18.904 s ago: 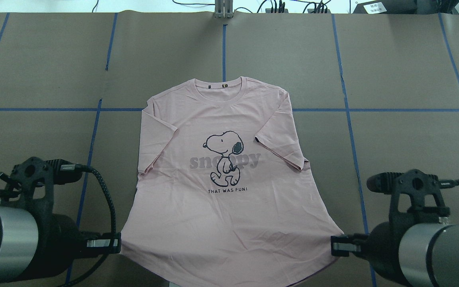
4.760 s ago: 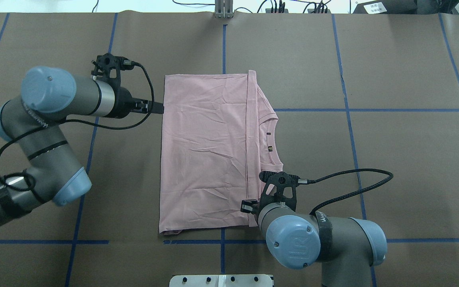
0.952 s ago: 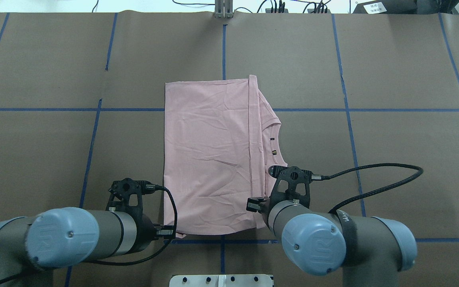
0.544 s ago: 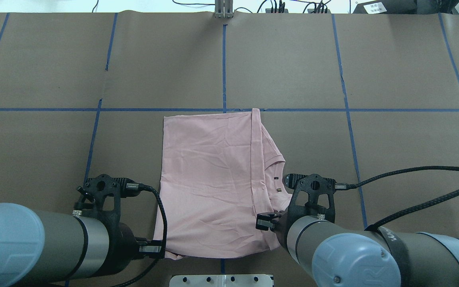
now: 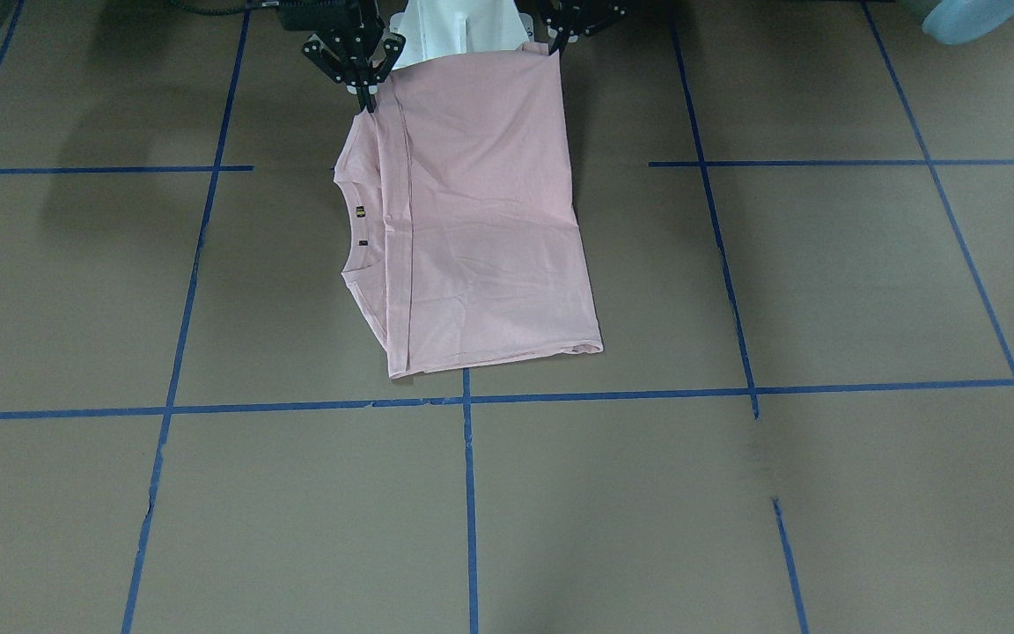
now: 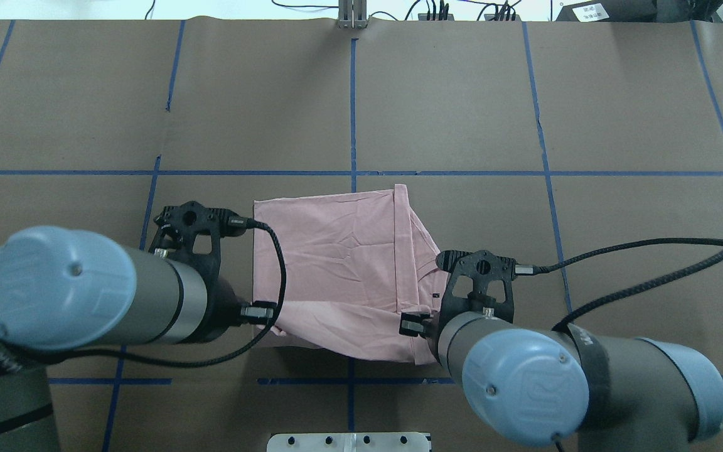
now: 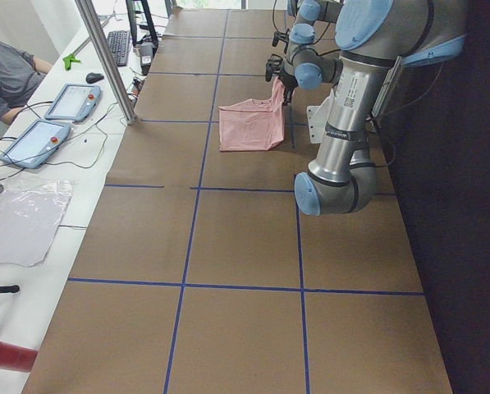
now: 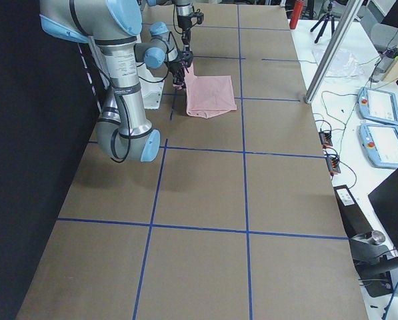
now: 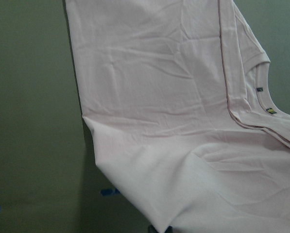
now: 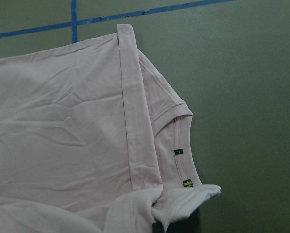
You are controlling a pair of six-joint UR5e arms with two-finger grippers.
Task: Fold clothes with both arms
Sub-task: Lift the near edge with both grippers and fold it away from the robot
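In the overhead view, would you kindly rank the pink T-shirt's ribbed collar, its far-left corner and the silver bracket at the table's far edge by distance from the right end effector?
From the right end effector:
1. Pink T-shirt's ribbed collar, just beyond it.
2. Shirt's far-left corner, across the fabric.
3. Silver bracket, at the table's far edge.

The only mark that can be read is an embossed rounded-square logo, UR, on the blue joint cap (image 6: 524,389) of the right arm (image 6: 625,370), on the robot's side of the T-shirt (image 6: 336,263). Inside the T-shirt's collar sit a black tag (image 10: 179,151) and a yellow-and-black tag (image 10: 187,183), both too small to read. Dark lettering (image 7: 347,89) runs down the left arm (image 7: 335,156), illegible in the side view. Beyond the T-shirt, past the table's far edge, a white label (image 6: 587,9) on a dark box carries unreadable print.
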